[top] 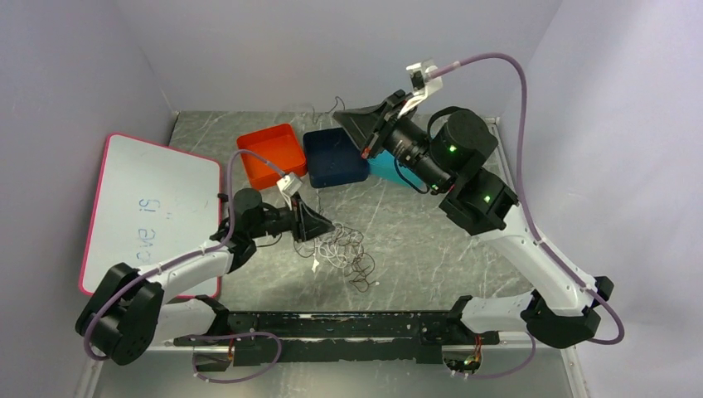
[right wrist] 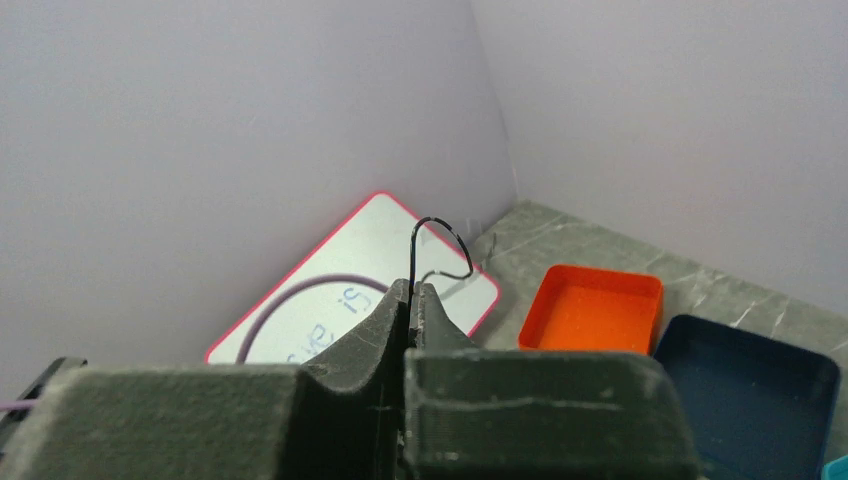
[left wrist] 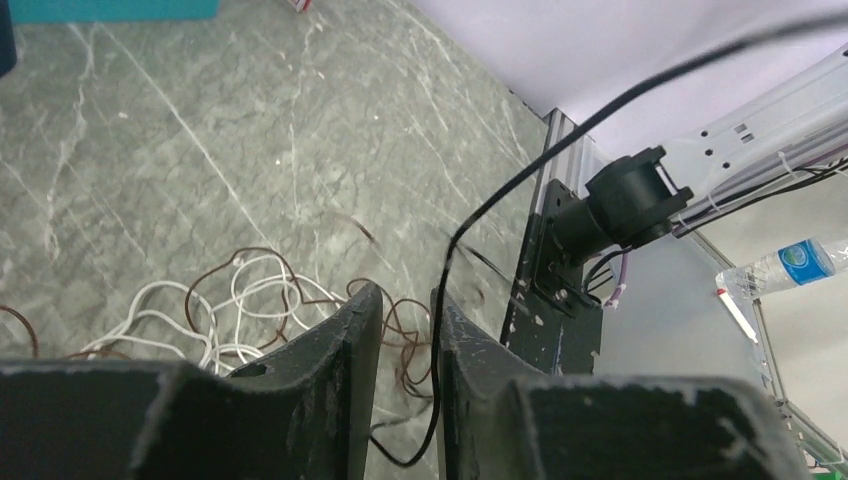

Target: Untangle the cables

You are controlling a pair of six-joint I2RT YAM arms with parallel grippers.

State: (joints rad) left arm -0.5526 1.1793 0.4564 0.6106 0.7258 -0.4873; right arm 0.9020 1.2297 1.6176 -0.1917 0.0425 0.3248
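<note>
The cables (top: pixel 344 250) lie in a curly tangle of white, brownish-red and black wire on the marble table, just right of my left gripper (top: pixel 328 224). In the left wrist view white loops (left wrist: pixel 190 310) and brownish-red loops (left wrist: pixel 400 335) lie under the left gripper (left wrist: pixel 405 295). Its jaws stand a narrow gap apart, and a black cable (left wrist: pixel 500 195) runs loosely through that gap and up to the right. My right gripper (top: pixel 338 118) is raised high over the back of the table. It (right wrist: pixel 412 286) is shut on the black cable, whose end (right wrist: pixel 443 232) curls above the fingertips.
A pink-framed whiteboard (top: pixel 149 211) lies at the left. An orange tray (top: pixel 269 153), a navy tray (top: pixel 334 156) and a teal box (top: pixel 390 170) stand at the back. A black rail (top: pixel 332 323) runs along the near edge. Lilac walls close in three sides.
</note>
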